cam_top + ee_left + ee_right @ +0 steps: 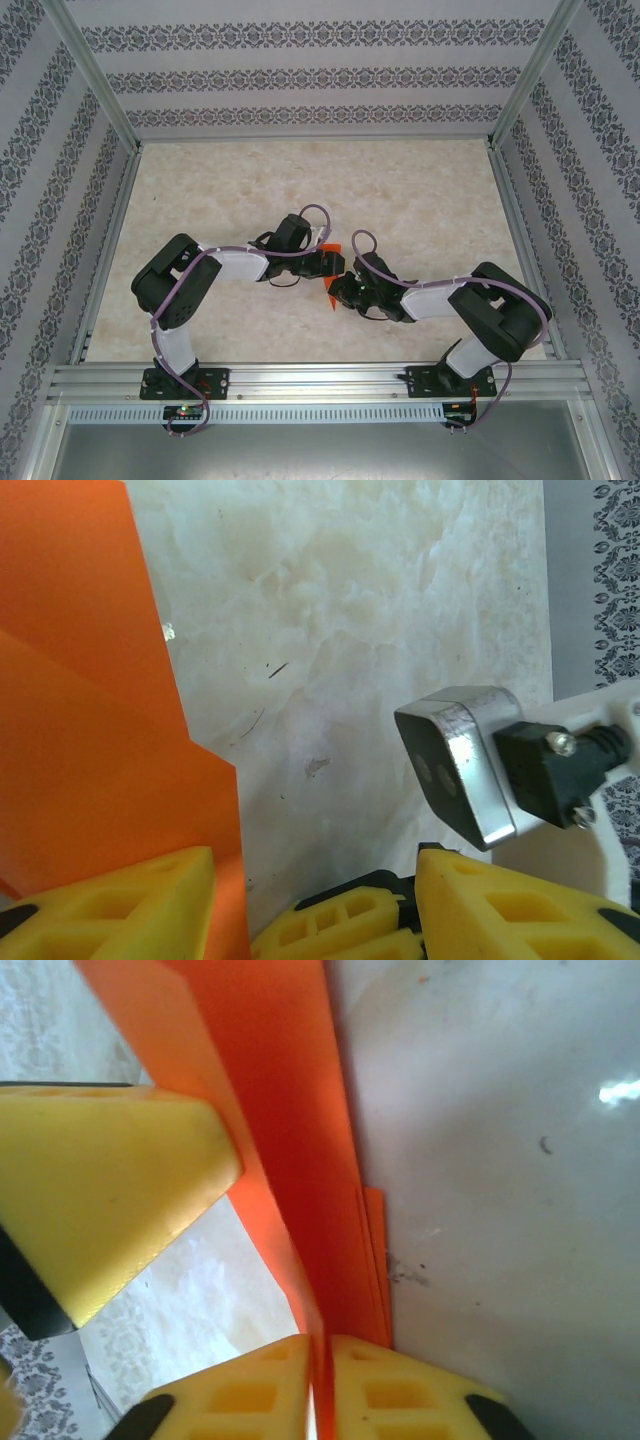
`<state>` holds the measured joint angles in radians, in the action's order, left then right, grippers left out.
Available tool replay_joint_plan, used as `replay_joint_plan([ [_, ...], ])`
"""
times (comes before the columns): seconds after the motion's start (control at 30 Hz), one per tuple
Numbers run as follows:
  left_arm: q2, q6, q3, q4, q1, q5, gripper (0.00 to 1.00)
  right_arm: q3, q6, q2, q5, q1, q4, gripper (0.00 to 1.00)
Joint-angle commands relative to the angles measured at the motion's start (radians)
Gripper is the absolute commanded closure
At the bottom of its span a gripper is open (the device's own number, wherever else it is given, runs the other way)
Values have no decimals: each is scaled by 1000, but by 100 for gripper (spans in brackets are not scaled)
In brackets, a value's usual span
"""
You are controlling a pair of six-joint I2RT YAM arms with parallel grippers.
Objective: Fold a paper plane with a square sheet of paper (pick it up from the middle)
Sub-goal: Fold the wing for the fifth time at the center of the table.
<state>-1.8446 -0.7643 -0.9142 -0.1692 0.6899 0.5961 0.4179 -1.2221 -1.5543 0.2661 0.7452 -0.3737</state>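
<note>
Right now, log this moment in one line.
right fingers: shut on paper | left fingers: open beside paper | paper: orange, folded

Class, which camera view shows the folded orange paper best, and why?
Right wrist: the orange paper shows its stacked folds, pinched by the right gripper. Left wrist shows a broad flap; top external, small slivers.

paper plane (290, 1110) bright orange, fingers (400, 1390) yellow — table (400, 190) cream marble, walls (310, 75) grey-white stripes with dark floral bands
</note>
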Motion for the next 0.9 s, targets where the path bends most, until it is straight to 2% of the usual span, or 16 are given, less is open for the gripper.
replay_joint_plan([
  [0.0,-2,20,-29,-17,11,17,43,-38,-26,-14,-21,-7,-73,91],
  [0.17,32,28,-41,5,11,14,43,-70,-60,-18,45,-29,-200,98],
  [0.37,93,45,-40,44,11,-8,42,-125,-78,-28,143,-51,-337,100],
  [0.6,164,55,0,82,11,-36,41,-82,-52,-83,290,-52,-369,99],
  [0.87,256,77,51,116,12,-69,41,-82,-16,-89,284,-58,-335,98],
])
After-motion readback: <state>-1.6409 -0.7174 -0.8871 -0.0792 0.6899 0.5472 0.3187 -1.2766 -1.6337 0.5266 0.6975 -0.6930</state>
